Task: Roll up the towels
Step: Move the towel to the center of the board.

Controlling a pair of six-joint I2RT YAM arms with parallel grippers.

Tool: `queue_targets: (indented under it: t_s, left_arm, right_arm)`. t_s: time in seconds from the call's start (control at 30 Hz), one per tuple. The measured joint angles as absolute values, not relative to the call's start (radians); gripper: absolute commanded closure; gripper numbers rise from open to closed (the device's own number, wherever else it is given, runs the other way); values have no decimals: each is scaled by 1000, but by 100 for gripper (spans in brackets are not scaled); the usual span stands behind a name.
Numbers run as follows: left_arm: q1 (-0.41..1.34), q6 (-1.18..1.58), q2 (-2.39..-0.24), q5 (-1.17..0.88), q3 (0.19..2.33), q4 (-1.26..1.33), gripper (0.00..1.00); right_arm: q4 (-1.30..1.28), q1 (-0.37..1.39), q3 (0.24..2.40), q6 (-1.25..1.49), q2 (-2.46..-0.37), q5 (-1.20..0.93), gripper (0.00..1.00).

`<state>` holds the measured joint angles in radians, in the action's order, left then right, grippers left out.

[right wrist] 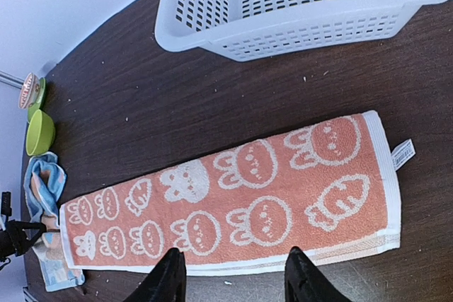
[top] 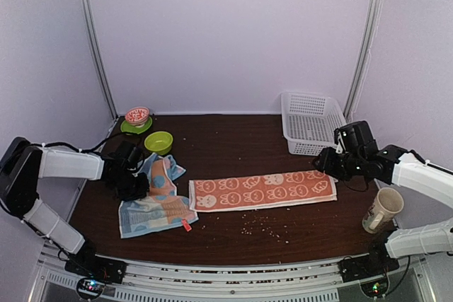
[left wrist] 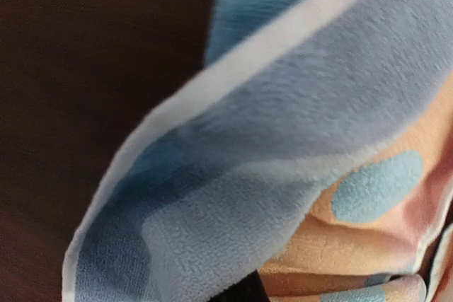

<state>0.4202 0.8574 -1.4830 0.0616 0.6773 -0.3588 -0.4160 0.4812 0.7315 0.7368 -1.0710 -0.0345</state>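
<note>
1. The left gripper [top: 133, 183] is closed at the left edge of the light-blue towel [top: 157, 206], which lies bunched on the left of the table [top: 233, 245]. A raised fold fills the left wrist view, so the cloth looks pinched, though the fingers themselves are hidden.
2. The right gripper [right wrist: 233, 281] has its jaws apart with nothing between them. It hovers over the right end of the orange towel [right wrist: 233, 203], which lies flat and stretched out mid-table, its tagged end toward the basket [right wrist: 283, 33].
3. The pinch may catch only one layer, in which case the blue towel would drag in a crumple rather than spread.
4. Its right edge lies just beside the orange towel's left end, so a pull that way could ruck the flat one.
5. The green bowl [top: 158, 142] sits near the left arm, and a wide swing could knock it.
6. A grip on the orange hem alone would likely slip, leaving a skewed roll.
</note>
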Motion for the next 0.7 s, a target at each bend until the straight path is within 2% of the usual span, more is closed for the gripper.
queue_targets:
  t_s: [0.27,0.33,0.43,0.53,0.63,0.7]
  left_arm:
    - [291,882,-1452,238,727,-571,99]
    - [289,885,-1431,291,773,-639,85]
    - [289,891,-1378,364,849,-723,49]
    - [303,882,-1301,405,905,-783,25]
    - [407,877,-1225,442,962,-833,20]
    - [548,880,-1219,437,1023,-835,25]
  right_arm:
    - [-417,482,734,714,-1045,-15,48]
    - [-417,482,735,708,-1045,-14,45]
    - [-417,482,736,701,-1045,-14,41]
    - [-417,482,738,692,-1045,-15,40]
    - [-416,482,738,680,-1044,-20,40]
    - [-416,482,738,678,-1040,-22,41]
